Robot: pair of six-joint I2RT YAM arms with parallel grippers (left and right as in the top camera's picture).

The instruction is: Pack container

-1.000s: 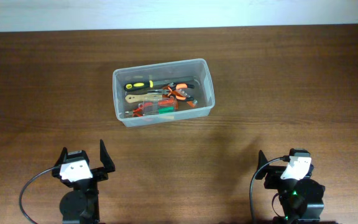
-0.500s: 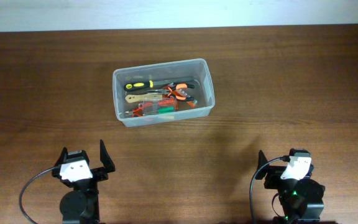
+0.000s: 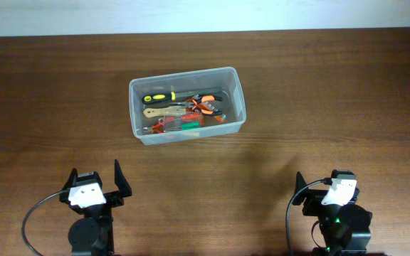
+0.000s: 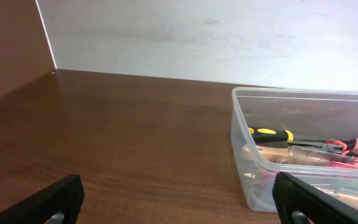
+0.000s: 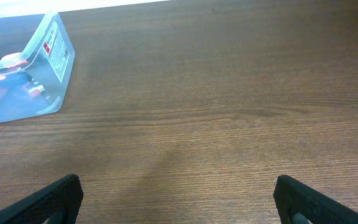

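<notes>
Count: we see one container [image 3: 188,136], several tools [image 3: 184,108] inside | left gripper [image 4: 178,190], right gripper [image 5: 179,190] both wide, empty | near table [image 3: 333,92] edge, container well apart.

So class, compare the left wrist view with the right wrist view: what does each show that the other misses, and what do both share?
Only the left wrist: the yellow-and-black screwdriver and orange pliers lying in the container. Only the right wrist: the label on the container's end. Both: the container, the wooden table, and an open hand: the left hand in one, the right hand in the other.
</notes>
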